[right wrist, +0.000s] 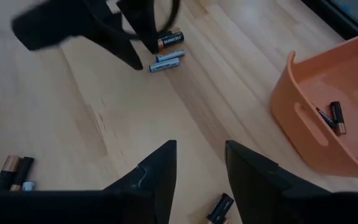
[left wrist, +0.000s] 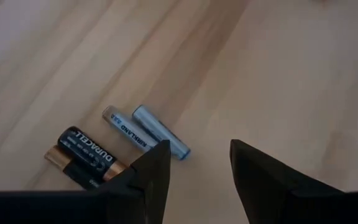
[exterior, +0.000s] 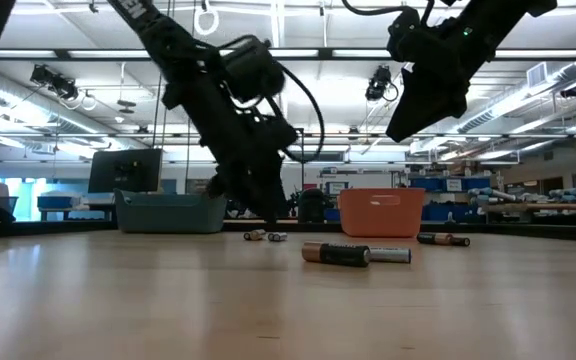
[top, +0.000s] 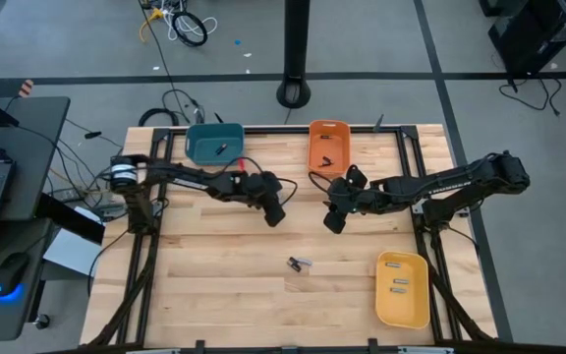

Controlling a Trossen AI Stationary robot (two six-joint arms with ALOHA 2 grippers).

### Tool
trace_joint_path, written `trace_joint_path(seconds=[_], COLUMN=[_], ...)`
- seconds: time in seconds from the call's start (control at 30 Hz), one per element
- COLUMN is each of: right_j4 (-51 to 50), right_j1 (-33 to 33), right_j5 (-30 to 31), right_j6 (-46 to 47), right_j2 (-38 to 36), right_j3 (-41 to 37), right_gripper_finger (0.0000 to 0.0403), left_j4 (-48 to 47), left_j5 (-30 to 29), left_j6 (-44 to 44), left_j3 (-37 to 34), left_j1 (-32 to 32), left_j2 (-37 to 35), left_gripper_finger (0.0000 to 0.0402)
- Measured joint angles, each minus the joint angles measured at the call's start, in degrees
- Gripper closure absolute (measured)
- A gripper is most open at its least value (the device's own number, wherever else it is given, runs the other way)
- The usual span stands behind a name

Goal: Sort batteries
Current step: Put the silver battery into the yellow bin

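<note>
Closest to you, your left gripper (left wrist: 199,168) hangs empty, fingers apart, over the batteries (left wrist: 120,146) on pale wood-grain table (left wrist: 278,74): black-copper Duracell, two slim silvery Kirkland AAAs. Right gripper (right wrist: 199,171) also apart, empty.

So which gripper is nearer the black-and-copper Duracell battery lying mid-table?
Left. The left gripper hangs above the table with the Duracell battery just ahead of its open fingers. The right gripper hovers farther off, toward the orange bin.
</note>
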Motion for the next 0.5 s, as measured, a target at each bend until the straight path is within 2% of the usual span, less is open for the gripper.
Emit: trace_joint_path(seconds=[0.2, 0.5], right_j4=[-0.01, 0.03], right_j1=[0.0, 0.0], right_j5=[0.23, 0.23], right_j6=[-0.21, -0.32], right_j2=[0.0, 0.02], right_j3=[0.0, -0.02], right_gripper_finger=[0.0256, 0.0258], left_j4=[-1.66, -3.82], left_j5=[-1.92, -4.86], left_j6=[0.14, 0.19], left_j3=[4.19, 4.54], left_j1=[0.0, 0.02], left_j2=[3.92, 4.28], left_gripper_finger=[0.0229, 0.0229])
